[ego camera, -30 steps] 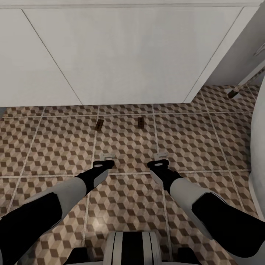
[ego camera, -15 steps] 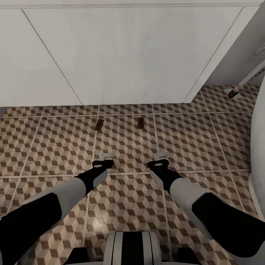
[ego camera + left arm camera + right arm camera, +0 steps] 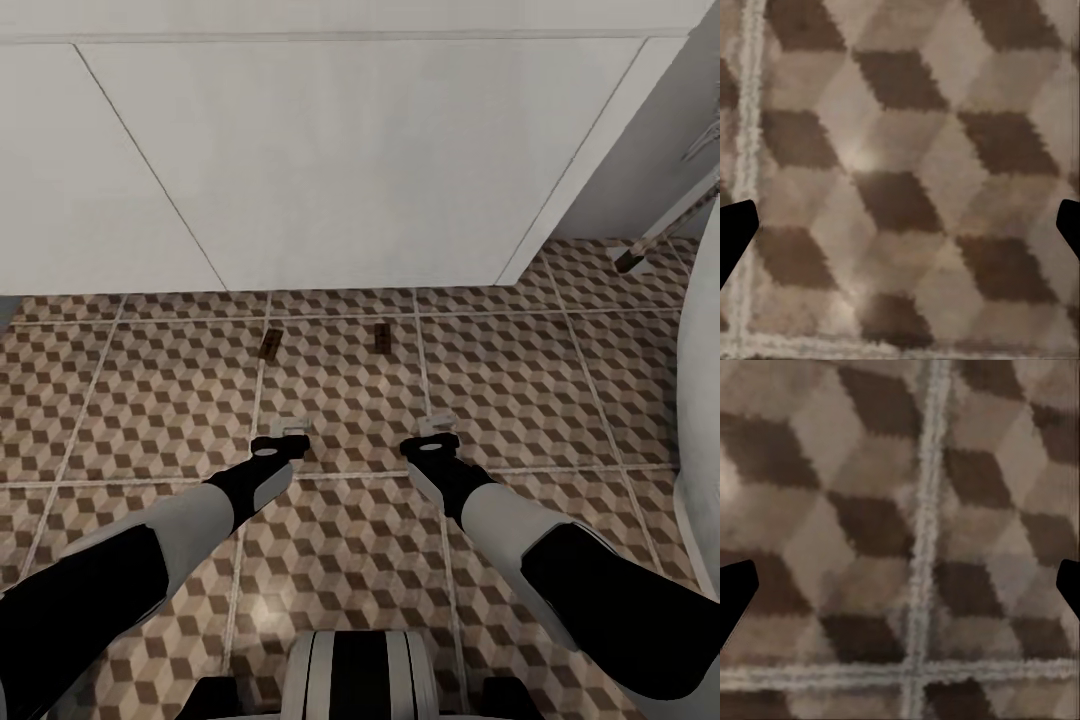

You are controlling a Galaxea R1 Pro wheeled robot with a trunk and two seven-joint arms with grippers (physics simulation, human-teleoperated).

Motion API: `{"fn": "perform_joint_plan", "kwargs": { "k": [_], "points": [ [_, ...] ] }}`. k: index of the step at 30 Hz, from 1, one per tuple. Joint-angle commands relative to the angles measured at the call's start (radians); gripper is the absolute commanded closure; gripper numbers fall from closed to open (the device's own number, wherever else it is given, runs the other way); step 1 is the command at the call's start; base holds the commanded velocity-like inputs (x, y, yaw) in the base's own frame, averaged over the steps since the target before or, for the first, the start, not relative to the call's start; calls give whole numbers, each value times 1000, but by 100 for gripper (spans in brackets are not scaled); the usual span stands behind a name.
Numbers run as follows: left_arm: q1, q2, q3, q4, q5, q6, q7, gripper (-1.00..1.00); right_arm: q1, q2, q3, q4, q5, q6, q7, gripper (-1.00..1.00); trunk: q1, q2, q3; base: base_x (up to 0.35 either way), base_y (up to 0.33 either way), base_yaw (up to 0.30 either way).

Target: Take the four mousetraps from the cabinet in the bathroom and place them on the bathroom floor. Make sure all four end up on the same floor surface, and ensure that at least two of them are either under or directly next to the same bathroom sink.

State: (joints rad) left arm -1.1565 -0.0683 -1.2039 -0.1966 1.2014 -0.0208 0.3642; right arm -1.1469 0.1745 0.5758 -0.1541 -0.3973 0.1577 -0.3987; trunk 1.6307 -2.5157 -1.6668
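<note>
Two mousetraps lie on the bathroom floor [image 3: 560, 380] just in front of the sink's white vanity front [image 3: 300, 150]: one mousetrap [image 3: 270, 345] on a grout line, the other mousetrap [image 3: 382, 336] to its right. My left gripper [image 3: 290, 427] hangs low over the tiles in front of the first one. My right gripper [image 3: 437, 425] hangs in front of and to the right of the second. Both are open and hold nothing. In each wrist view the black fingertips [image 3: 735, 232] [image 3: 735, 592] stand wide apart over cube-pattern tile. The cabinet is out of view.
A curved white fixture [image 3: 702, 400] rises along the right edge. A slanted pale pole with a dark foot [image 3: 640, 252] rests on the tiles at the back right, beside the vanity's corner. My base [image 3: 360, 680] shows at the bottom.
The vanity and mousetraps in the head picture have shifted slightly downward, so the camera moved a little. Both mousetraps now appear slightly nearer to the arms and grippers.
</note>
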Motion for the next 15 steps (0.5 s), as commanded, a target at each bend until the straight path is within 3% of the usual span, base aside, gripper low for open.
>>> {"fn": "perform_joint_plan", "kwargs": {
  "k": [1,15],
  "points": [
    [-1,0,-9,-1,10,-2,5,-100,-1,0,8,-1,-6,6,-6,-100,-1,0,3,0,0,0],
    [29,-1,-8,9,16,-2,10,-100,6,0,10,0,-2,6,-5,-100,-7,3,58,0,0,0]
  ]
}}
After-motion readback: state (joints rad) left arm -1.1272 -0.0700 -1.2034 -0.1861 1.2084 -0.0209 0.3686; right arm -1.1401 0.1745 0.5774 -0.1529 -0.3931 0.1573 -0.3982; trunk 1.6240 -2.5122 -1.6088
